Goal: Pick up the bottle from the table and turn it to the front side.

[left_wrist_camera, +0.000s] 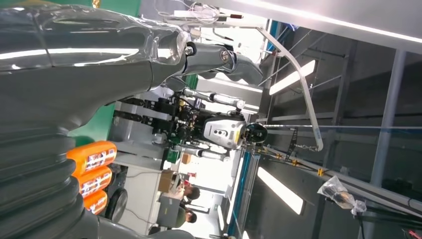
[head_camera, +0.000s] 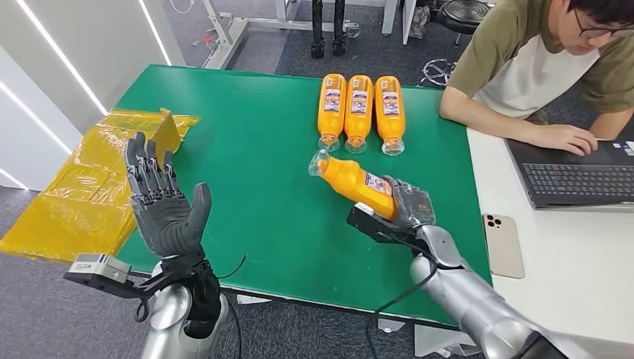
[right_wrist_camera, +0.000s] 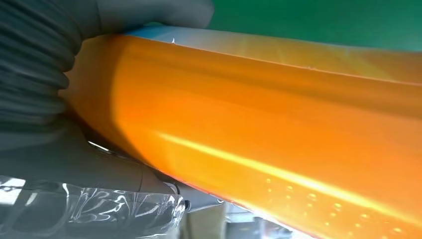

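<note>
Bottle (head_camera: 357, 182) is gripped in the right hand (head_camera: 410, 206), lifted over the green table (head_camera: 254, 149), tilted with its cap away from the robot. Left hand (head_camera: 166, 209) is held up empty, fingers spread.

bright even overhead light | glare on bottle (right_wrist_camera: 278, 149) | right wrist view blurred

Both arms are silver metal tubes with black cables along them. The left hand (head_camera: 166, 211) is dark grey with ribbed fingers — a grey box sits at its wrist. The right hand (head_camera: 410, 206) looks grey under clear film.
</note>
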Controlling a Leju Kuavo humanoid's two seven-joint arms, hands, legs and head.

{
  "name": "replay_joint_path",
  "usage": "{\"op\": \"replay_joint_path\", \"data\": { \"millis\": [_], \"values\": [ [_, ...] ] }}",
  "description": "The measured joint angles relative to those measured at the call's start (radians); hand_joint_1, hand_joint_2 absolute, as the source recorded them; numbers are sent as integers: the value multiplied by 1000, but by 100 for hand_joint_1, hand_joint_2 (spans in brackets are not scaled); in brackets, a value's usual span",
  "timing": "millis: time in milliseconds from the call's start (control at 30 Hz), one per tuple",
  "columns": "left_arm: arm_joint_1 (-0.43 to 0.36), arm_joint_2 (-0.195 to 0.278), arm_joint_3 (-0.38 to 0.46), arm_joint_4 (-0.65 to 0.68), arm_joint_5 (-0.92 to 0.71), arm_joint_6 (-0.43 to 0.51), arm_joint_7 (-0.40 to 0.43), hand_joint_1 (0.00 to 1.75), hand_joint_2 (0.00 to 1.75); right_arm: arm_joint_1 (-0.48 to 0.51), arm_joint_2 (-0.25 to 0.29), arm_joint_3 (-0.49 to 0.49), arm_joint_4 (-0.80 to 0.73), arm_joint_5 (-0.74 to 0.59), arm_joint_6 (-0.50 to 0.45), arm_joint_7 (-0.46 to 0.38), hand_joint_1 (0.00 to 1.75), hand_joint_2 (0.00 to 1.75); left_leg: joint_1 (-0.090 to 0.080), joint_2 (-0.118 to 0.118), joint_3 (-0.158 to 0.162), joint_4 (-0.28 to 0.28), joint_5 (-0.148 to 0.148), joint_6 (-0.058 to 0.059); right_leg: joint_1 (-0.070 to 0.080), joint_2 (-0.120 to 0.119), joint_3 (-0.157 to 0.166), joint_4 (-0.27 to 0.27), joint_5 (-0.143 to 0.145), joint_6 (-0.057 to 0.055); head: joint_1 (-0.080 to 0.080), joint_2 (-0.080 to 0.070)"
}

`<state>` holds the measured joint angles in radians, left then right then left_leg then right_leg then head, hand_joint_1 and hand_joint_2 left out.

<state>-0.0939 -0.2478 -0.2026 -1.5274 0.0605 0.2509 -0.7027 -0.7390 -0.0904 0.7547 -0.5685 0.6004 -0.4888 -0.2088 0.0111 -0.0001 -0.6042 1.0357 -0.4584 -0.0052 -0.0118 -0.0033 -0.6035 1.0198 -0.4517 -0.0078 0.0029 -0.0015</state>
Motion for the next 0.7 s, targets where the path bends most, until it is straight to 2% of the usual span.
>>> {"op": "replay_joint_path", "data": {
  "millis": [67,133,167,267,333,500,600,700],
  "values": [
    [0,0,0,0,-1,0,0,0,175,25,12,-30,-22,-22,-54,-25,175,175,0,0,0,0,0,0,0,0,0,0,0,0,0,0],
    [0,0,0,0,-1,0,0,0,175,30,15,-37,-27,-27,-64,-33,175,175,0,0,0,0,0,0,0,0,0,0,0,0,0,0],
    [0,0,-1,2,-2,-2,0,0,175,50,20,-59,-48,-38,-91,-65,175,175,0,0,0,0,0,0,0,0,0,0,0,0,0,0],
    [-12,1,-29,70,8,-34,2,0,175,215,96,-277,-214,-48,-189,-298,175,175,0,-1,0,-1,0,0,0,-1,0,0,-1,0,0,0],
    [-23,2,-55,129,27,-73,10,0,175,299,145,-389,-291,-31,-196,-374,175,175,0,-1,-1,-1,0,0,0,-2,0,-1,-1,0,0,0],
    [-42,2,-104,211,73,-205,46,0,175,392,199,-483,-373,11,-196,-374,175,175,0,0,0,0,0,0,0,-1,0,-1,0,0,0,0],
    [-53,1,-137,248,87,-281,61,0,175,429,212,-494,-406,32,-196,-352,175,175,0,0,0,0,0,0,0,-1,-1,-1,0,0,0,0],
    [-65,0,-170,284,84,-314,66,0,175,451,214,-486,-427,47,-196,-313,175,175,0,0,0,0,0,0,0,-1,-1,-1,0,0,0,0]
  ]
}}
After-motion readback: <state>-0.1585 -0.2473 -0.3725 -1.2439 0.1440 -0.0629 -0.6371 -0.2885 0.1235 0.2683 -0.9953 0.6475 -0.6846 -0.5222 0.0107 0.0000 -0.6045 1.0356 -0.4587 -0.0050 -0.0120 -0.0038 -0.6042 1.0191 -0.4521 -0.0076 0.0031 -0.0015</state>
